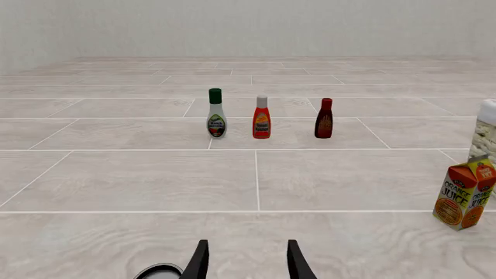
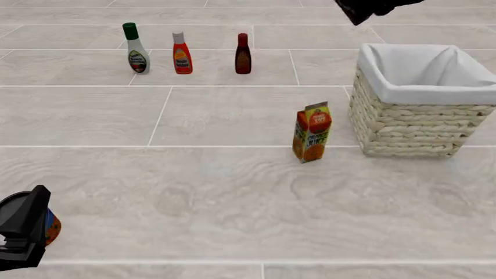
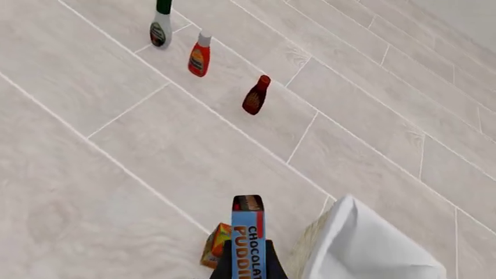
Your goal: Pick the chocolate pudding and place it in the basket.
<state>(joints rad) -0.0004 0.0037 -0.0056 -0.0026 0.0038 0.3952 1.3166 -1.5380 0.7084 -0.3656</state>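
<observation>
The chocolate pudding, a narrow box with a blue label side and a brown top edge, stands upright in my right gripper, which is shut on it high above the floor. Just beside and below it lies the basket with its white lining. In the front view the basket of pale wicker stands at the right, and only a dark part of the right gripper shows at the top edge behind it. My left gripper hovers low at the near left, open and holding nothing.
An orange juice carton stands just left of the basket. Three bottles line up at the far left: green-capped white, orange-red, dark red. A small orange round object peeks out behind the left arm.
</observation>
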